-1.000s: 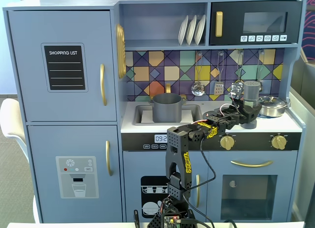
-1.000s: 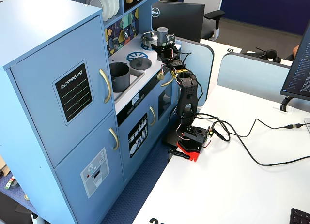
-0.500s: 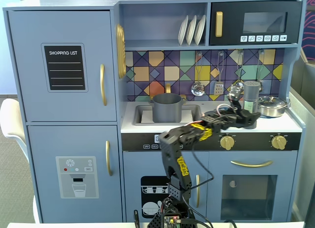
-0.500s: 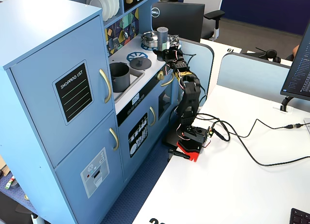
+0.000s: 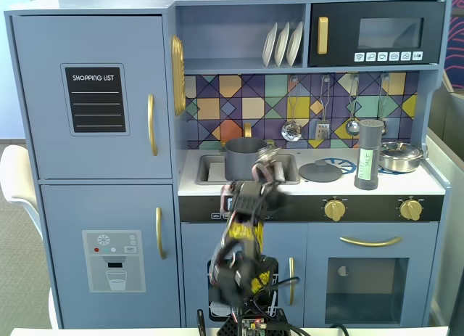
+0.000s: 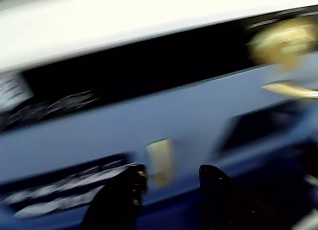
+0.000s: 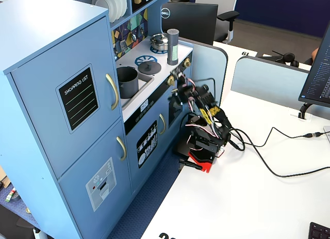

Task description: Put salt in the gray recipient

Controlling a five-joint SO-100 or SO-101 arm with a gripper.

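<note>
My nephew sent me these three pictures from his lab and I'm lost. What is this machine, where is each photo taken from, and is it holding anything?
It is a small black robot arm standing on a white desk in front of a blue toy kitchen. One fixed view faces the kitchen straight on, another looks down from the side, and the blurry picture comes from a camera on the arm's wrist. On the counter stand a tall dark-gray salt shaker with a pale green label, a flat gray round lid and a shiny steel lidded pan; a matte gray pot sits in the sink. The hand is empty and the arm is folded low, away from the shaker.
</note>
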